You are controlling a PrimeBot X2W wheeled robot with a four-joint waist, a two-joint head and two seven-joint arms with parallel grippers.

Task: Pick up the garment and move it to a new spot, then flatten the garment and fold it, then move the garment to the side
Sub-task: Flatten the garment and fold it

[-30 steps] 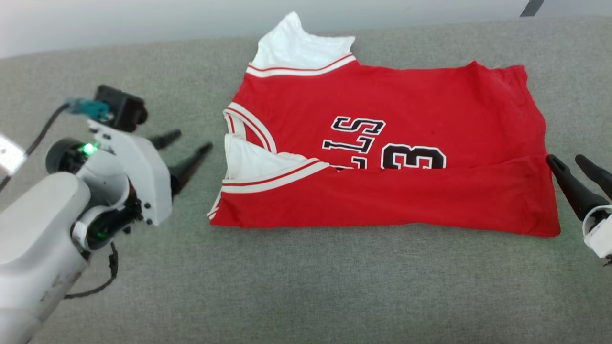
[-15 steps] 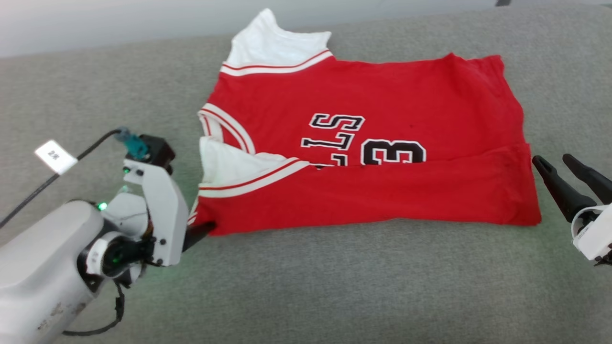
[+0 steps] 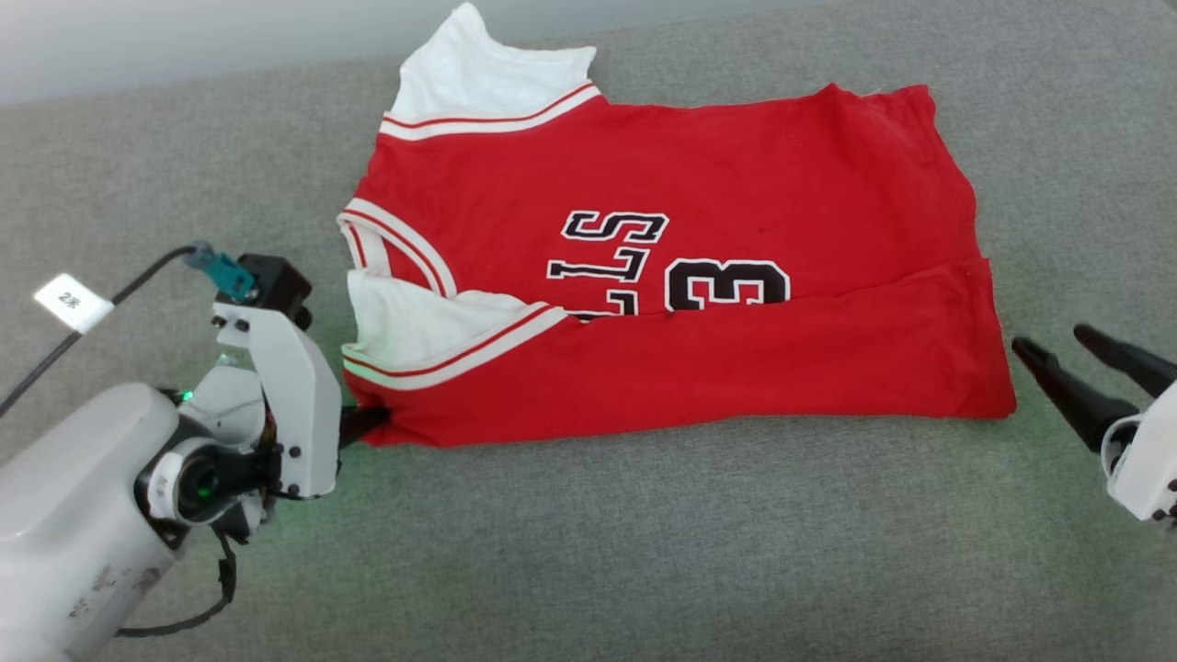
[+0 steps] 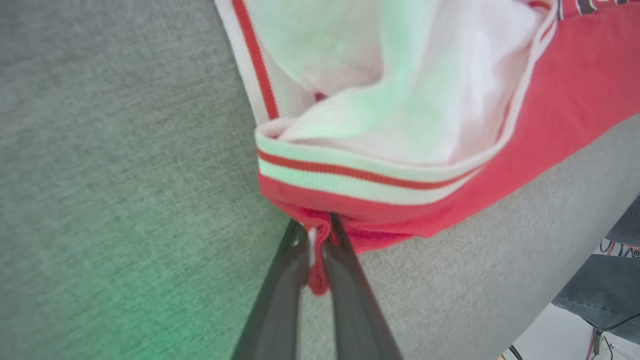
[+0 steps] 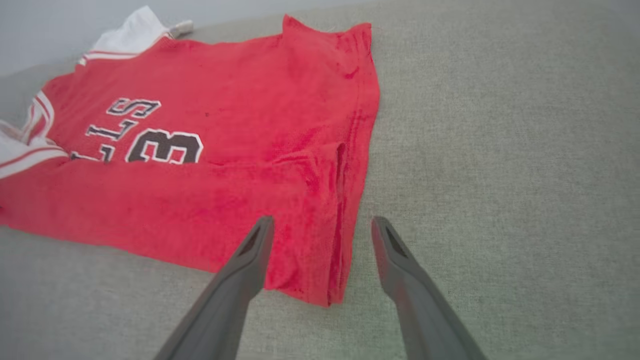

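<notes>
Garment: you are looking at the red jersey T-shirt lying chest-up on the grey fabric surface, collar toward the robot's left and hem toward its right. The near long edge is lying folded up over the body, covering the lower part of the black, white-outlined number and letters. One white sleeve is sticking out at the far side, and the other white sleeve is sitting tucked under the striped trim near the collar.

Left gripper: it is resting at the garment's near left corner. In the left wrist view you are seeing its two dark fingers pressed almost together, pinching a small bunch of red cloth at that corner, just below the striped trim. A green glow is falling on the surface beside them.

Right gripper: its fingers are standing wide apart, holding nothing. In the head view it is sitting just beside the near right hem corner, not touching it. In the right wrist view the fingers are straddling that hem corner.

Other: a white label is hanging on the left arm's cable.
</notes>
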